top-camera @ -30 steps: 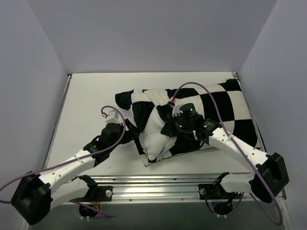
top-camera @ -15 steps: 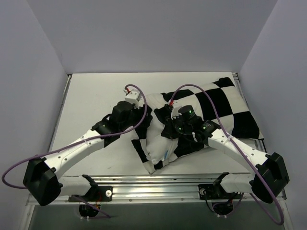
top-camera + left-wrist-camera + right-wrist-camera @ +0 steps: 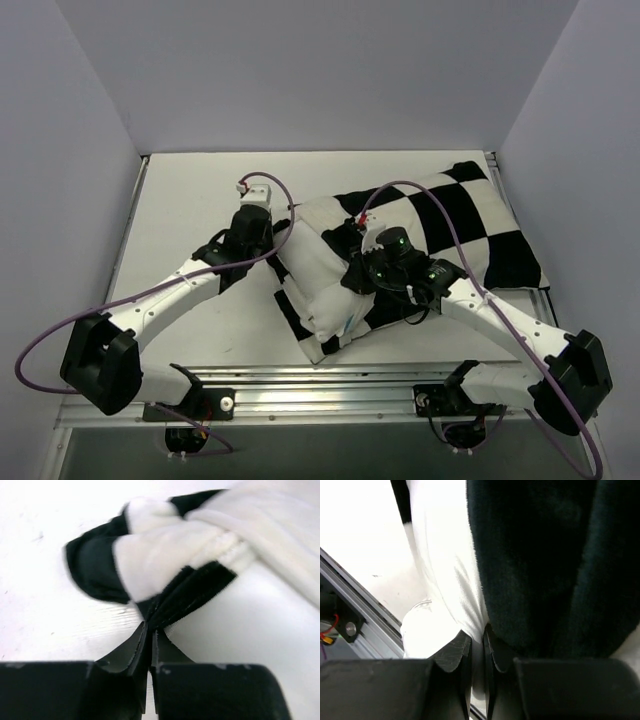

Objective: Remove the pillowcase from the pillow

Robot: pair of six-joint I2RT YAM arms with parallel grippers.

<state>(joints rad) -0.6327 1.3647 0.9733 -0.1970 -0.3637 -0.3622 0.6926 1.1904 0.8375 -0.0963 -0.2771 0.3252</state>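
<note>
The black and white checkered pillowcase [image 3: 455, 215] covers the far right part of the white pillow [image 3: 315, 275], whose near left end lies bare. My left gripper [image 3: 282, 226] is at the cover's bunched left edge. In the left wrist view, the left gripper [image 3: 150, 626] is shut on a black fold of the pillowcase [image 3: 150, 562], with the pillow [image 3: 260, 630] to its right. My right gripper [image 3: 352, 280] sits on the middle of the pillow. Up close, the right gripper [image 3: 477, 636] is shut on the pillow's white fabric [image 3: 447, 575], beside the dark pillowcase [image 3: 545, 555].
The white table [image 3: 190, 200] is walled on three sides. An aluminium rail [image 3: 330, 385] runs along the near edge, just in front of the pillow's near corner, and shows as the rail [image 3: 350, 605] in the right wrist view. Purple cables loop over both arms.
My left arm swung from the near left up to the pillowcase's left edge and shut on it. The pillow turned and shifted slightly. The right gripper kept its hold.
</note>
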